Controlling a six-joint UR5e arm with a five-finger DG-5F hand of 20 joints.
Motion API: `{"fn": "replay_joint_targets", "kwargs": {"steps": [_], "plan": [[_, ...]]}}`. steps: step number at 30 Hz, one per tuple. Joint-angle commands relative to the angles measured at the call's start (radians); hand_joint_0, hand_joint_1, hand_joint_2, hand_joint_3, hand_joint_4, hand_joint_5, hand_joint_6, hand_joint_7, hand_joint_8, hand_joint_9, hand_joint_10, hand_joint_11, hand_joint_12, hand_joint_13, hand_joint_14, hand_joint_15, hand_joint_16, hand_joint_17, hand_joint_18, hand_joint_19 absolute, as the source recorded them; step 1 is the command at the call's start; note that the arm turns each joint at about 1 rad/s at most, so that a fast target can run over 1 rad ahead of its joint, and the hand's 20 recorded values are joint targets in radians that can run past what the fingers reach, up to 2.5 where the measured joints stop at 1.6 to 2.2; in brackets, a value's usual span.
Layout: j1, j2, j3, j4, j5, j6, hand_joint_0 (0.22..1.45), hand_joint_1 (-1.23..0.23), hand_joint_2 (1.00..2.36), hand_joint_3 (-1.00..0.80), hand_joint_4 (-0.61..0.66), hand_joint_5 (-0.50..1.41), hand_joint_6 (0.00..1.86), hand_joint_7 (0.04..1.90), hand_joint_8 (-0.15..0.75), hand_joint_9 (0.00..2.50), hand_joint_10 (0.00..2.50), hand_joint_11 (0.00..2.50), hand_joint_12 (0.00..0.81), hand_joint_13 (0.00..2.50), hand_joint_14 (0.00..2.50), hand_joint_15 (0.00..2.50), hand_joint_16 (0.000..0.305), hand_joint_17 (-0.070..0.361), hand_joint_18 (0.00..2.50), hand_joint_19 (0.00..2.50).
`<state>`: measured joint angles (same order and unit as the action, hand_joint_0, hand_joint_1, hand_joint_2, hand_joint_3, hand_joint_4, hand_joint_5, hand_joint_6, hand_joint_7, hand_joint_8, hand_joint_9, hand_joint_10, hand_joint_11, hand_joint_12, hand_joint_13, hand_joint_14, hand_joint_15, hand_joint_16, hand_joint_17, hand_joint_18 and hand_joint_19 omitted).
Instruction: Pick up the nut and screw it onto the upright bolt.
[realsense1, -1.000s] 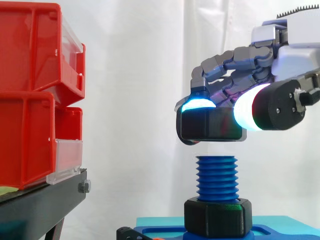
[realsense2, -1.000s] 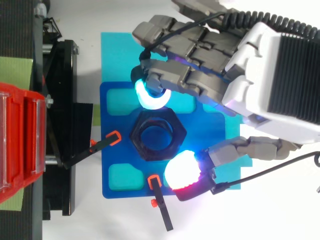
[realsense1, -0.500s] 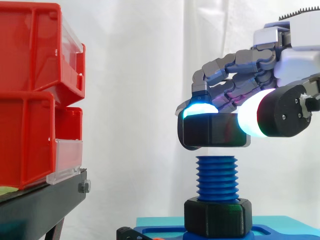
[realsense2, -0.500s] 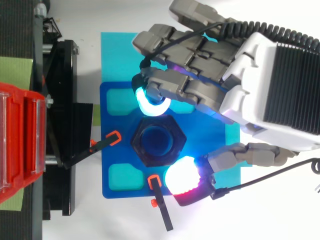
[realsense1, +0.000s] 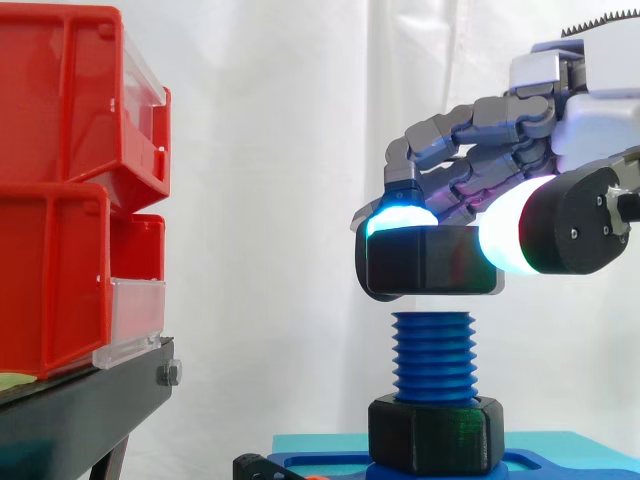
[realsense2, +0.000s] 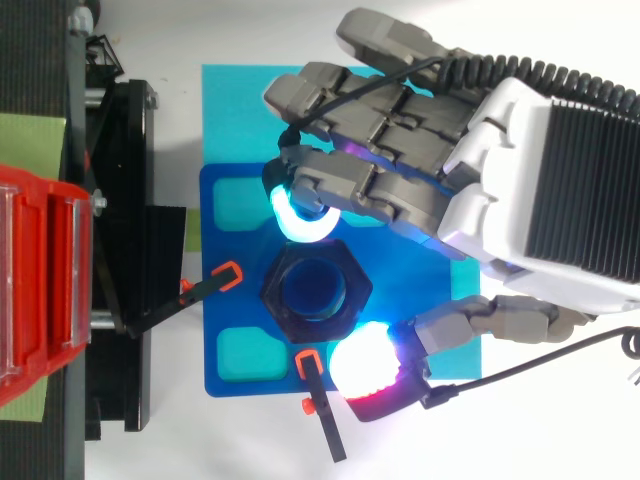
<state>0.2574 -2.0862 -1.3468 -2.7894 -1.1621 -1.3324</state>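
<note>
So the hand was clamped on the black nut. A finger with a cyan pad pushed on the nut from 12 o'clock in the top view. The thumb with its white and red pad pushed back from about 5 o'clock. Squeezing from two sides like that looked like the way to keep the nut from slipping and to keep it flat.

In the side view the nut hung at 12 o'clock from the blue bolt, right above its top. A thin bit of white showed between them, so they seemed not to touch yet. The nut sat level, which I think it must do for the threads to catch.

From above, the blue top of the bolt showed through the hole in the nut, so the hole seemed lined up with it. The big part of the hand sat out at 2 o'clock from the nut, away from the bolt.

The bolt stood straight up from a black six-sided base on a blue plate. The red bins on their black stand were off at 9 o'clock, well apart.
</note>
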Motion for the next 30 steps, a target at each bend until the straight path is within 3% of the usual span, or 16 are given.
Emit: {"fn": "replay_joint_targets", "kwargs": {"steps": [1, 30], "plan": [[0.000, 0.000, 0.000, 0.001, -0.004, 0.001, 0.53, -0.62, 1.00, -0.49, 0.30, -0.16, 0.57, 1.25, 0.303, 0.43, 0.00, 0.00, 0.379, 0.41, 0.00, 0.00, 0.048, 0.107, 0.27, 0.00], [-0.009, -0.018, 0.000, 0.011, -0.007, 0.004, 0.53, -0.62, 1.00, -0.48, 0.30, -0.16, 0.57, 1.25, 0.304, 0.43, 0.00, 0.00, 0.378, 0.44, 0.00, 0.00, 0.048, 0.108, 0.30, 0.00]]}}
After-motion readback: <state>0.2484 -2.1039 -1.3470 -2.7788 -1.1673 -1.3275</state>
